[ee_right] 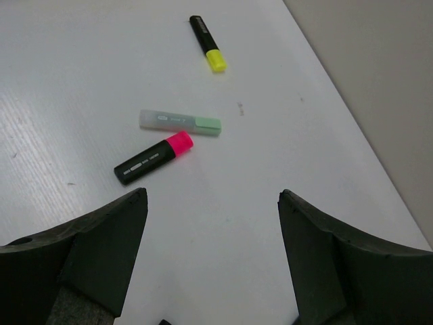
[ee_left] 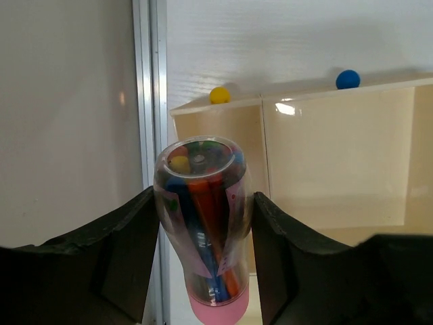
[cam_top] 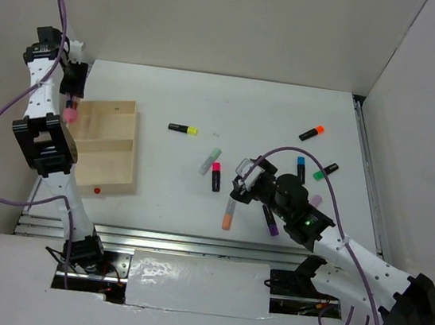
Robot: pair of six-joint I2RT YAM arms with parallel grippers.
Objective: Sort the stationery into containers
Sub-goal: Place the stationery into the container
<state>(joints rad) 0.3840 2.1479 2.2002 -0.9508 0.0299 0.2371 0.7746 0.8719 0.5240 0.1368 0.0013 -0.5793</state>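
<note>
Left: the left gripper (cam_top: 70,103) pinches a clear case (ee_left: 203,223) between its two jaws. The case has a pink end and coloured pens inside, and it hangs at the left rim of the one wooden tray (cam_top: 110,184). The tray's rim carries three dots: red (cam_top: 97,191), yellow (ee_left: 218,95) and blue (ee_left: 348,79).

Centre to right: nine markers lie loose on the table (cam_top: 171,84).
- Six are black-bodied, with these caps:
  - yellow (cam_top: 182,129)
  - pink (cam_top: 216,177)
  - purple (cam_top: 271,220)
  - blue (cam_top: 301,169)
  - orange (cam_top: 311,132)
  - green (cam_top: 325,170)
- Three are pale:
  - green (cam_top: 209,161)
  - peach (cam_top: 228,214)
  - lilac (cam_top: 316,201)

The right gripper (ee_right: 213,203) hovers among them with its jaws spread wide, holding and touching nothing. White print on the barrels is too small to read.
</note>
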